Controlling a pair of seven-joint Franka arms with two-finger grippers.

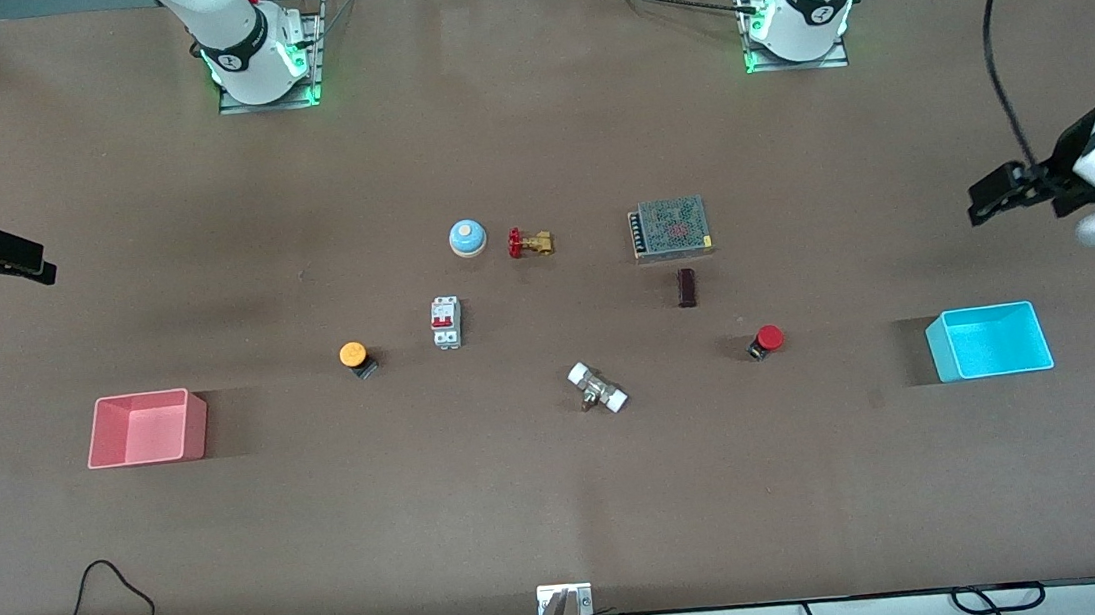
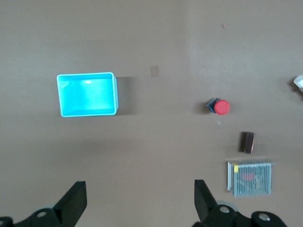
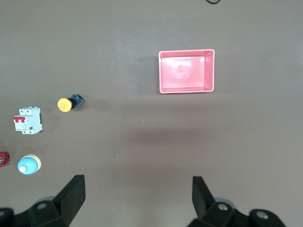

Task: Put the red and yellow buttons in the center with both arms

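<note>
The yellow-orange button point(image 1: 354, 356) lies on its side on the brown tabletop point(image 1: 565, 487), between the pink tray and the white breaker; it also shows in the right wrist view point(image 3: 68, 103). The red button point(image 1: 767, 340) lies on its side toward the cyan tray; it also shows in the left wrist view point(image 2: 219, 107). My left gripper point(image 1: 984, 198) is open and empty, high over the table's end past the cyan tray; it also shows in the left wrist view point(image 2: 140, 201). My right gripper point(image 1: 36, 264) is open and empty, high over the table's end past the pink tray; it also shows in the right wrist view point(image 3: 138, 198).
A pink tray point(image 1: 146, 427) and a cyan tray point(image 1: 989, 341) stand at the two ends. A white breaker point(image 1: 445, 322), blue bell point(image 1: 468, 238), brass valve point(image 1: 530, 243), white-ended fitting point(image 1: 597, 387), dark block point(image 1: 687, 287) and mesh-topped box point(image 1: 669, 227) lie around the middle.
</note>
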